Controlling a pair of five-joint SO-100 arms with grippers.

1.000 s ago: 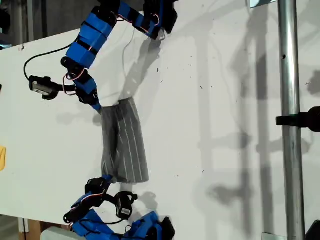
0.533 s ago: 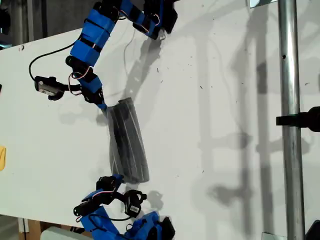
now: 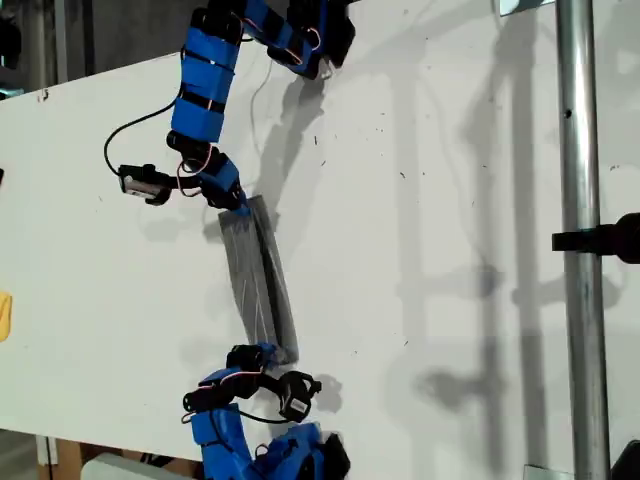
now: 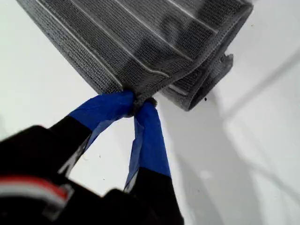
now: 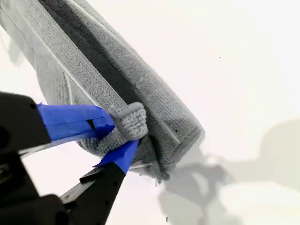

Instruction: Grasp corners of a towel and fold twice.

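Grey striped towel (image 3: pixel 258 275) stretched as a narrow folded band across the white table (image 3: pixel 450 200), pinched at each end: first gripper (image 4: pixel 136 107) clamped on an edge, second gripper (image 5: pixel 119 138) clamped on a bunched corner (image 5: pixel 131 119). Which arm is which in the exterior view: unclear.

The towel (image 3: pixel 258 280) is mid-grey with fine pale stripes that run along its length; in the first wrist view (image 4: pixel 154 42) a knitted ribbed texture shows between white lines, and the second wrist view (image 5: pixel 117 93) shows a darker charcoal band in its fold. The first gripper (image 4: pixel 136 107) has bright blue taped fingertips on a black body with a red-and-white stripe. The second gripper (image 5: pixel 119 136) likewise has blue tips on black. The arm links (image 3: pixel 203 90) are vivid blue with black bands. The table (image 3: pixel 450 200) is plain white with tiny dark specks, and at its 3 o'clock side stands a silver-grey pole (image 3: pixel 580 240).
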